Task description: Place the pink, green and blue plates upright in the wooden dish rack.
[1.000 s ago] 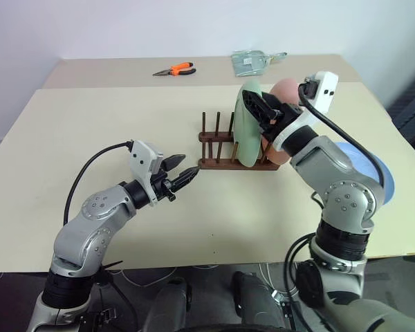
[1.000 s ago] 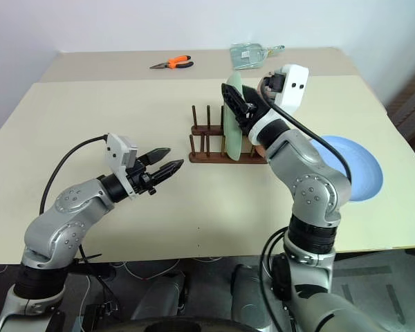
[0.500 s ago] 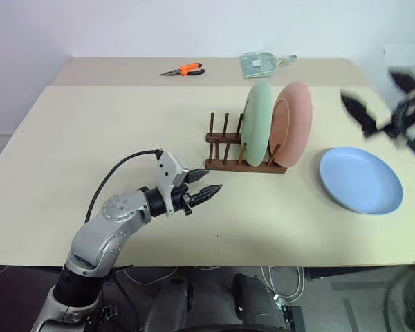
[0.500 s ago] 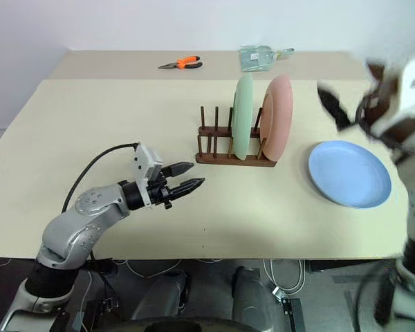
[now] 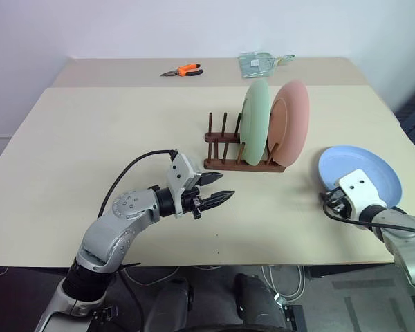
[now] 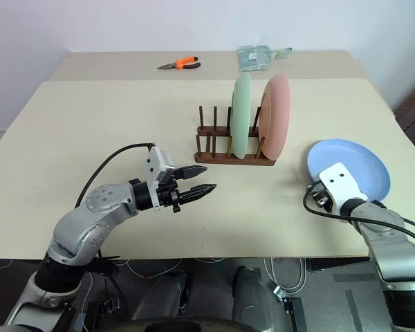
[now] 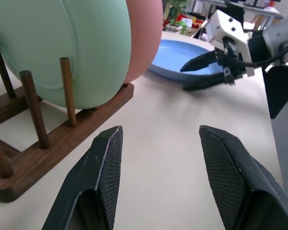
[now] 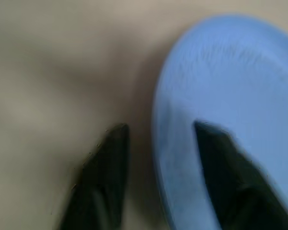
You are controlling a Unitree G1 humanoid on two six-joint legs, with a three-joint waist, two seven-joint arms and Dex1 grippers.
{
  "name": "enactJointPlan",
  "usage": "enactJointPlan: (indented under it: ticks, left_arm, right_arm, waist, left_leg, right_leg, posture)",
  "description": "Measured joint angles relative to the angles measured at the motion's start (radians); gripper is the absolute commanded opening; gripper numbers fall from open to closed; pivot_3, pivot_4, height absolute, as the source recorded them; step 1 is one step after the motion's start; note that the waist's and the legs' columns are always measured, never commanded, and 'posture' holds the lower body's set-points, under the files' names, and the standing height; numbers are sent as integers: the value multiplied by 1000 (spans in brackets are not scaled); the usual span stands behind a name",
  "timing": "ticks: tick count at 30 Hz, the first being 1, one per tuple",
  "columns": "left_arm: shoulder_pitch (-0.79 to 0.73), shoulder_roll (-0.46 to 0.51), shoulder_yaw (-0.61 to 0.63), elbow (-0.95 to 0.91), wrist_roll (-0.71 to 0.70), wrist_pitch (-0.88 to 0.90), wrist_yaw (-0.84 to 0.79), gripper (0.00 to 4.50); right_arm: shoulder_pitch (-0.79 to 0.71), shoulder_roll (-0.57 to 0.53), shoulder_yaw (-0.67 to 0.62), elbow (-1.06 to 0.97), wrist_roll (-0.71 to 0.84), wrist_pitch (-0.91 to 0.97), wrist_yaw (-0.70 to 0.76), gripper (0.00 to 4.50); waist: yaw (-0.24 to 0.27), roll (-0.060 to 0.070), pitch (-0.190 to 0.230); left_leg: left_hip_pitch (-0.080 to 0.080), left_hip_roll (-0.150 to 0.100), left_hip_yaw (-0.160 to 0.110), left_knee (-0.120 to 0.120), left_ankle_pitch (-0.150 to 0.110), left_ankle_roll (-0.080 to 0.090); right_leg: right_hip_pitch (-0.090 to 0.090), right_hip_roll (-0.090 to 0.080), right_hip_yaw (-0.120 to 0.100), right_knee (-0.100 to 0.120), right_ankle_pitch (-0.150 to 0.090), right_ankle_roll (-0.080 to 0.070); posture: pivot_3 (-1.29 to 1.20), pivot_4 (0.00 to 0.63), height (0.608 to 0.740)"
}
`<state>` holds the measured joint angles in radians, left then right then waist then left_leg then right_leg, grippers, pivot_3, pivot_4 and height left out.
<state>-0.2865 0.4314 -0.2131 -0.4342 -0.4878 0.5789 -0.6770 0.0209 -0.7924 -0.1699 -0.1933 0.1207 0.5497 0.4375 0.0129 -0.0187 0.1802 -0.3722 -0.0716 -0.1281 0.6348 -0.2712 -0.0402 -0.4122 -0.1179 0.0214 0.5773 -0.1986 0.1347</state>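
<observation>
Your right gripper (image 8: 156,177) straddles the blue plate's (image 5: 373,169) near rim at lower right, fingers parted, nothing clamped. Green plate (image 5: 256,121) and pink plate (image 5: 294,121) stand upright in the wooden dish rack (image 5: 235,149), centre frame. Your left gripper (image 5: 218,188) is empty, fingers parted.

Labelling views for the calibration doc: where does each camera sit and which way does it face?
Left and right eye views: on the head, looking forward and down at the table; both arms show.
Left wrist view: along the left end effector toward the wooden dish rack; it also catches the right end effector.
Right wrist view: along the right end effector, its fingers astride the blue plate rim.
All views share the blue plate.
</observation>
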Motion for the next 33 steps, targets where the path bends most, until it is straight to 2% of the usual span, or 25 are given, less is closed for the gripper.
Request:
enactJointPlan:
  ticks: [1,7,10,13,15,18,21,24,27,30,33]
  left_arm:
    - [1,2,1,0,0,0,1,2587]
    - [8,18,12,-2,14,-2,8,2587]
    - [9,24,44,8,31,-21,15,2587]
    - [-2,24,78,82,88,-87,47,2587]
    - [-18,25,98,166,156,-160,84,2587]
    - [-26,24,138,240,213,-243,121,2587]
    - [-17,24,178,285,232,-304,130,2587]
    - [13,24,209,314,239,-361,125,2587]
    - [47,29,222,322,241,-397,112,2587]
    - [76,41,244,322,238,-410,105,2587]
    - [92,41,264,313,234,-409,99,2587]
  right_arm:
    - [-10,3,0,14,-1,0,-2,51]
    - [-100,70,-66,13,42,-5,-19,51]
    - [-192,110,-131,-29,99,-35,-29,51]
    - [-403,150,-208,-96,221,-29,-62,51]
    - [-588,178,-253,-157,357,9,-89,51]
    - [-747,212,-273,-245,557,78,-108,51]
    - [-847,329,-245,-259,745,150,-185,51]
    - [-947,568,-193,-232,934,165,-352,51]
    - [-956,719,-114,-199,1030,183,-484,51]
    - [-928,806,-50,-152,1059,207,-589,51]
    - [-895,836,-13,-114,1058,208,-642,51]
  waist:
    - [0,0,0]
    - [-2,0,0]
    - [-4,2,1]
    - [-7,4,2]
    - [-6,4,2]
    - [0,0,0]
    - [-2,0,0]
    - [-13,1,0]
    - [-24,1,-1]
    - [-25,1,-1]
    - [-24,1,-1]
  left_leg:
    - [0,0,0,0,0,0]
    - [0,0,-1,0,0,0]
    - [0,0,-1,0,0,0]
    - [0,0,-1,0,0,0]
    - [0,1,-3,-1,0,0]
    - [0,1,-7,-3,0,0]
    - [-1,0,-6,-3,0,0]
    - [0,0,-7,-4,1,-1]
    - [-1,0,-8,-4,1,-2]
    - [-1,0,-7,-4,1,-2]
    - [-2,0,-6,-4,1,-2]
  right_leg:
    - [0,0,0,0,0,0]
    - [0,0,0,0,-1,1]
    - [0,0,0,0,0,2]
    - [0,1,0,1,0,1]
    - [-1,1,-1,1,2,-2]
    - [-1,2,-4,0,3,1]
    - [-1,0,-3,0,4,1]
    - [-4,0,-2,3,4,1]
    - [-6,2,-2,6,4,0]
    - [-8,1,-2,6,5,0]
    - [-8,1,-2,6,5,0]
  posture:
    - [0,150,740]
    - [0,150,740]
    - [0,150,740]
    - [0,150,740]
    - [0,150,740]
    - [0,150,740]
    - [0,150,740]
    - [0,150,740]
    - [0,150,740]
    - [0,150,740]
    - [0,150,740]
